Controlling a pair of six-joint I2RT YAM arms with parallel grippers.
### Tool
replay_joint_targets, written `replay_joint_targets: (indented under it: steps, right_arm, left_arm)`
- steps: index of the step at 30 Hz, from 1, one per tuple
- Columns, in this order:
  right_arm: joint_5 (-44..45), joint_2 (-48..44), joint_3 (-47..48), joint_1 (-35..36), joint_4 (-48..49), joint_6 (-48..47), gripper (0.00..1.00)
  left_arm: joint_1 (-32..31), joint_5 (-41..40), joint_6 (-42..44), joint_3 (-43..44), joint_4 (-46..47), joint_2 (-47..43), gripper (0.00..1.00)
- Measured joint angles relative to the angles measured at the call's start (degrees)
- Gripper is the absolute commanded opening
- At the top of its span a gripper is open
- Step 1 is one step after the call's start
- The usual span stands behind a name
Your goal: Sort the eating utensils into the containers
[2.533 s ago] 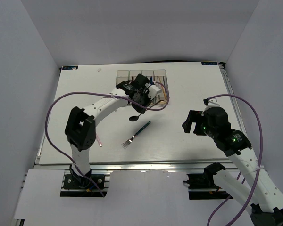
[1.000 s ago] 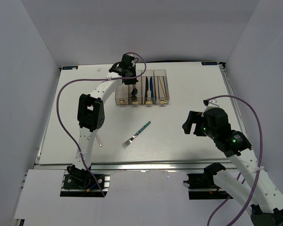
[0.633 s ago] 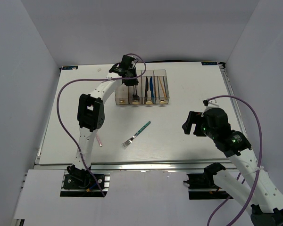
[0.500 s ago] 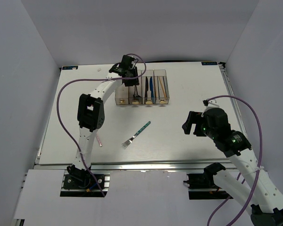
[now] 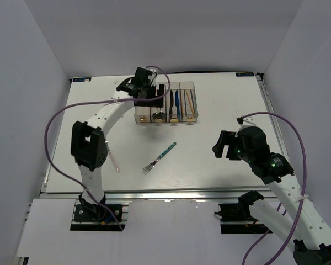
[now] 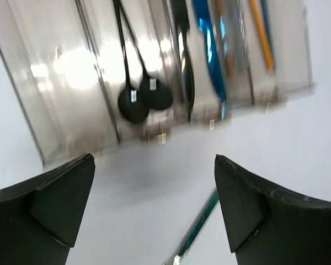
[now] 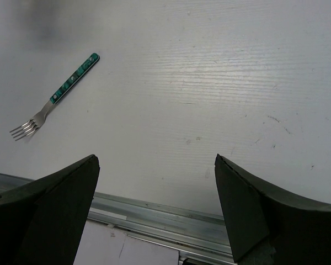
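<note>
Left pincer [image 6: 153,165] released, empty, two black spoons [image 6: 133,104] in clear bin [image 6: 107,61] just ahead

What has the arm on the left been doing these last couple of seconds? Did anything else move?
The left gripper carried a black spoon from above the table to the containers and let it go into the second bin from the left, beside another spoon. It is now open and empty. The teal fork and the right gripper stayed put.
</note>
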Motion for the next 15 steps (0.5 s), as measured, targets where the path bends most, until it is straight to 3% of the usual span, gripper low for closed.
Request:
replay_joint_targets:
  steps: [7,11,15]
  right_arm:
    - [-2.1,-0.4,0.0,0.0,0.0,-0.4,0.89]
    - [-3.7,-0.4,0.0,0.0,0.0,-1.1,0.89]
    - [-4.3,-0.4,0.0,0.0,0.0,-1.3,0.89]
  left_arm:
    - [-11.6,-3.0,3.8,-27.0,0.9,-17.9,0.97]
    - [-18.6,-0.9,4.3,-36.4,3.7,-19.6,0.96]
    - [-20.0,-0.9,3.4,-40.6,6.8,-19.1,0.95]
